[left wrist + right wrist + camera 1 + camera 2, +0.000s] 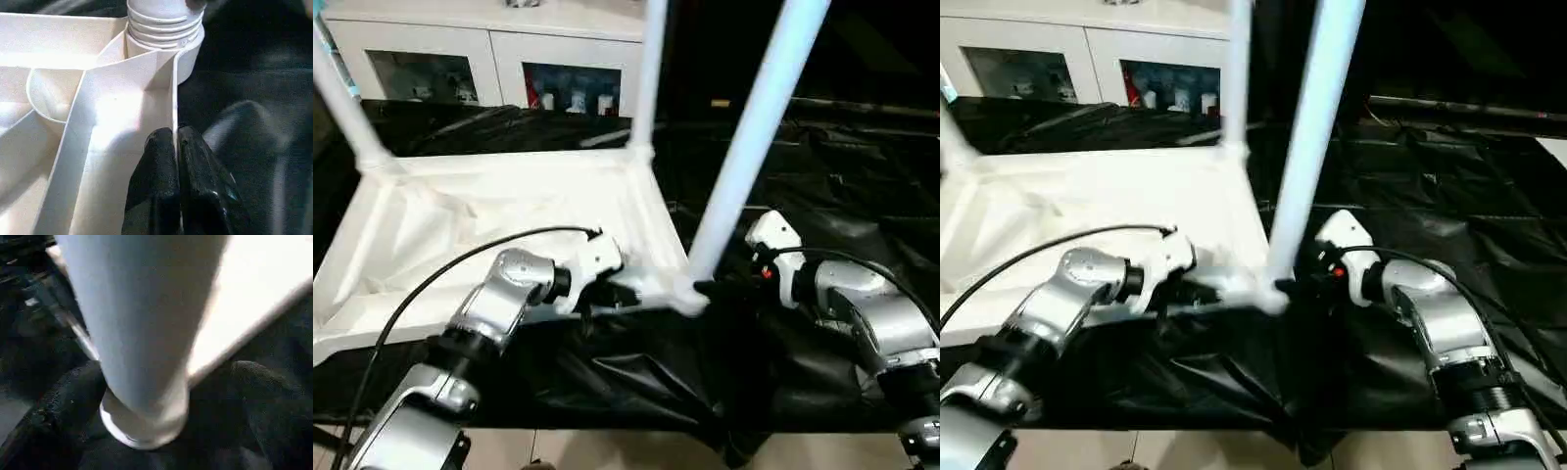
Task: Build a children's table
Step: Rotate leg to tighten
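The white tabletop (509,206) lies upside down on the black sheeting, ribs up. Three white legs stand in its corner sockets: back left (342,108), back right (648,78) and the near right leg (744,147). My left gripper (175,132) is shut on the tabletop's thin rim wall, just short of the near right socket (188,44). It also shows from the head at the left gripper (626,289). My right gripper (161,382) is open, one finger on each side of that leg's base, by the corner (720,289).
Black sheeting (822,176) covers the big table and hangs in folds over its front edge. A white cabinet with glass doors (489,59) stands behind. A black cable (440,274) arches over my left forearm. Pale floor (607,450) shows below the front edge.
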Motion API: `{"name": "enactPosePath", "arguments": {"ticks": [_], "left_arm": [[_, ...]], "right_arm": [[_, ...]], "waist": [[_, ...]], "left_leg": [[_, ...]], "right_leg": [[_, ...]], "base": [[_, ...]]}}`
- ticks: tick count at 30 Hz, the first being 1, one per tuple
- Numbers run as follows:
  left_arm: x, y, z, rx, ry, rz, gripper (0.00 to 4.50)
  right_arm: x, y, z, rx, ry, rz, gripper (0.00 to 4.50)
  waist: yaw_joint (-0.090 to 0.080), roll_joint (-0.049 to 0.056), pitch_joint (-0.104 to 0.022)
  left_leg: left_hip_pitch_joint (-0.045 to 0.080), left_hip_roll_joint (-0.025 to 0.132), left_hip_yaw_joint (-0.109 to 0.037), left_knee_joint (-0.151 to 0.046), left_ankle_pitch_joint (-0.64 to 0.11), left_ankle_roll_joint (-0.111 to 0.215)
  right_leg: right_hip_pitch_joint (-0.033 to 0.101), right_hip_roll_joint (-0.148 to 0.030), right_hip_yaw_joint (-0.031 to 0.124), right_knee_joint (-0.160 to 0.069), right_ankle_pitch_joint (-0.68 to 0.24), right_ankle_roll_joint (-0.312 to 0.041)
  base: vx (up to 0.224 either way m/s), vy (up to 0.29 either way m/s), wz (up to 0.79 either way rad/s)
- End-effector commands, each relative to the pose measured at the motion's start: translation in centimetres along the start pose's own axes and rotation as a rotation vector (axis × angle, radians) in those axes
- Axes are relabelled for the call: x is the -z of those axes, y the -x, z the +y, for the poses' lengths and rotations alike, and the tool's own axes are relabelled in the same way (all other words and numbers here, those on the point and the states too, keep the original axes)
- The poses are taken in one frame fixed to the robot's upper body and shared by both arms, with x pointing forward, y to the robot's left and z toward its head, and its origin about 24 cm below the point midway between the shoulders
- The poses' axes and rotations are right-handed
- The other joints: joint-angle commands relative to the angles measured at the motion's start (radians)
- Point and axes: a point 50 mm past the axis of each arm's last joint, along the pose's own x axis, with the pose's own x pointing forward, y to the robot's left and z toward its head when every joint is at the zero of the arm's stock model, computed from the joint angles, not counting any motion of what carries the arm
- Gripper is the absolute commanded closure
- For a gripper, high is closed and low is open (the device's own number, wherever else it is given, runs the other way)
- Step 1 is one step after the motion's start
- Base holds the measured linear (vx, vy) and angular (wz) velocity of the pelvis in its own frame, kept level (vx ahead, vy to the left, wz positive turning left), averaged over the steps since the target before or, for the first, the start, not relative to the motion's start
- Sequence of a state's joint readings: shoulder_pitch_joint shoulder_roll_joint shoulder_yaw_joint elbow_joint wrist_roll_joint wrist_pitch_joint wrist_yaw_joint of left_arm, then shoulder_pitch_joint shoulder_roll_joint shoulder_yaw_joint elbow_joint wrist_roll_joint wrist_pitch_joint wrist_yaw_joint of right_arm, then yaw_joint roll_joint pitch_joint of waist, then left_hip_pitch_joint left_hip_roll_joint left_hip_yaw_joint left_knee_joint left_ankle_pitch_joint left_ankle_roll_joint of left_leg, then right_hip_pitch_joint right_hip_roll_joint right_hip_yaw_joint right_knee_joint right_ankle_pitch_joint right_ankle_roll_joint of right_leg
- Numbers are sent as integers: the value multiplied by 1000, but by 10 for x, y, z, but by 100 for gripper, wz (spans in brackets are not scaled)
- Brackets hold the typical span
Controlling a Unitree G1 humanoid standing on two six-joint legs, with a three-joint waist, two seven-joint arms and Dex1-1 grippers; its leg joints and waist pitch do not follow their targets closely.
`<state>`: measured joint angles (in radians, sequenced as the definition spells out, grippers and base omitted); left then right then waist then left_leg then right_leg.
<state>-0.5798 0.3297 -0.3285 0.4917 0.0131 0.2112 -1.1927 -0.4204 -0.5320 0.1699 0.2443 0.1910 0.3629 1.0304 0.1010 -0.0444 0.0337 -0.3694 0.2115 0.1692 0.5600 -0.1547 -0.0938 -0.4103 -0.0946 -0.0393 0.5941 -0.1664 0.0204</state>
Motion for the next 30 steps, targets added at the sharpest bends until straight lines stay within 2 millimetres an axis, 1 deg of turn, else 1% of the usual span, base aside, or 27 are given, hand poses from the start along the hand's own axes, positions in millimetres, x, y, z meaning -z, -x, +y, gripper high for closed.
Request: {"name": "enactPosePath", "arguments": {"ticks": [1, 5, 6, 7, 8, 9, 11, 12, 17, 18, 20, 22, 25, 27, 28, 30], "left_arm": [[-9, -7, -8, 76, -20, -49, 450], [-10, -6, -8, 77, -22, -55, 450], [-10, -6, -8, 78, -21, -55, 450], [-10, -6, -8, 78, -21, -55, 450], [-10, -5, -9, 79, -21, -55, 450], [-10, -5, -9, 78, -21, -54, 450], [-10, -4, -9, 77, -21, -52, 450], [-10, -4, -8, 71, -20, -50, 450], [-9, -3, -7, 62, -18, -46, 450], [-9, -3, -7, 62, -18, -46, 450], [-8, -3, -7, 59, -17, -45, 450], [-8, -2, -8, 57, -15, -43, 450], [-8, -2, -7, 51, -13, -45, 450], [-8, -3, -4, 7, 3, -48, 450], [-8, -4, -2, -16, 10, -46, 450], [-8, -8, 5, -90, 32, -36, 450]], "right_arm": [[2, 0, 5, -42, 5, 25, 6], [2, -6, 4, -37, 13, 36, 6], [2, -8, 3, -29, 16, 39, 20], [2, -8, 3, -29, 16, 39, 31], [1, -9, 1, -13, 14, 37, 31], [1, -10, 0, -8, 10, 37, 50], [1, -11, 0, -11, 11, 40, 50], [2, -12, 0, -11, 15, 46, 74], [3, -15, 1, -8, 17, 55, 95], [4, -15, 1, -8, 17, 56, 114], [4, -16, 1, -10, 18, 59, 117], [5, -17, 2, -15, 17, 62, 140], [6, -18, 3, -20, 8, 58, 152], [7, -20, 2, 12, -33, 24, 172], [7, -22, 1, 36, -47, 13, 181], [10, -29, -3, 143, -98, -7, 200]], "waist": [[-3, -5, -50], [-3, -5, -51], [-3, -8, -52], [-3, -7, -52], [-3, -7, -52], [-4, -6, -52], [-8, -6, -51], [-9, -4, -52], [-12, -5, -51], [-11, -5, -52], [-11, -5, -52], [-12, -5, -51], [-13, -6, -51], [-14, -6, -51], [-14, -8, -51], [-16, -7, -52]], "left_leg": [[9, 12, 11, -62, -317, 31], [8, 11, 11, -62, -303, 22], [7, 10, 11, -60, -291, 23], [7, 10, 11, -60, -285, 24], [7, 10, 11, -60, -285, 23], [8, 9, 12, -60, -284, 22], [6, 9, 11, -60, -292, 20], [6, 9, 10, -60, -291, 21], [7, 9, 11, -60, -297, 22], [7, 9, 11, -60, -297, 21], [8, 9, 11, -60, -300, 22], [7, 9, 10, -61, -301, 20], [7, 9, 10, -60, -302, 22], [7, 9, 11, -60, -302, 21], [7, 9, 11, -60, -301, 21], [7, 8, 11, -59, -296, 15]], "right_leg": [[43, -28, 21, -71, -280, -186], [43, -28, 21, -70, -272, -180], [44, -28, 21, -68, -260, -183], [44, -28, 21, -67, -253, -184], [44, -28, 21, -67, -253, -183], [44, -28, 21, -67, -254, -185], [45, -28, 20, -68, -265, -183], [45, -27, 20, -68, -264, -181], [44, -26, 20, -68, -262, -184], [45, -27, 20, -68, -264, -183], [44, -27, 20, -68, -268, -183], [44, -27, 20, -68, -270, -182], [44, -27, 20, -69, -279, -178], [43, -27, 21, -70, -284, -177], [43, -27, 21, -69, -283, -177], [42, -26, 20, -69, -282, -177]], "base": [[0, 0, 0], [0, 0, 0], [0, 0, 0], [0, 0, 0], [0, 0, 0], [0, 0, 0], [0, 0, 0], [0, 0, 0], [0, 0, 0], [0, 0, 0], [0, 0, 0], [0, 0, 0], [0, 0, 0], [0, 0, 0], [0, 0, 0], [0, 0, 0]]}}
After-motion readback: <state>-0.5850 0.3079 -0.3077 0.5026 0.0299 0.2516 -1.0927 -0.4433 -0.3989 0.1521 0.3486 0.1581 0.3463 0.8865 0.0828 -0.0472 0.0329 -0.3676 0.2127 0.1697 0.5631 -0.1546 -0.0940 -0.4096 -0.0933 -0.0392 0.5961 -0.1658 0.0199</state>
